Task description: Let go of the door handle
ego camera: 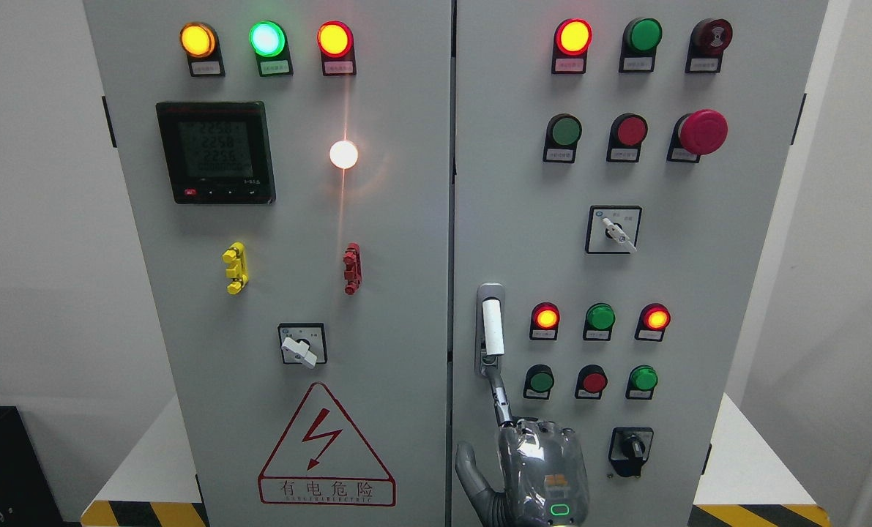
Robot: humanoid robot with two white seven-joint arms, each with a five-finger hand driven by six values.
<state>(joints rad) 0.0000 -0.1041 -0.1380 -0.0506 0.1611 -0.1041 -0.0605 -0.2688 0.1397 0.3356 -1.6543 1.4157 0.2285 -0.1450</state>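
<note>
- Straight ahead, a grey cabinet (pixel 377 219) with two closed doors fills the view, standing on a white platform (pixel 143 461) with pale wall (pixel 33 219) at 9 and 3 o'clock.
- Door handle (pixel 491 322): upright on the right-hand door, beside the centre seam, at about 6 o'clock.
- Right hand (pixel 542 468): directly below the handle, grasping nothing; index finger (pixel 500 399) stretched up to the handle's lower end, thumb (pixel 468 468) splayed towards 9 o'clock.
- Striped edge (pixel 758 514) at 5 o'clock.

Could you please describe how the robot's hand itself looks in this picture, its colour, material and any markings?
Only one hand shows, at the bottom edge. Its back is a glossy, see-through grey shell with dark parts beneath it. It carries a small orange mark and, lower, a glowing green rounded outline. The extended finger is slim, jointed grey metal; the thumb is plain matte grey. No cables or sleeve are visible.
</note>
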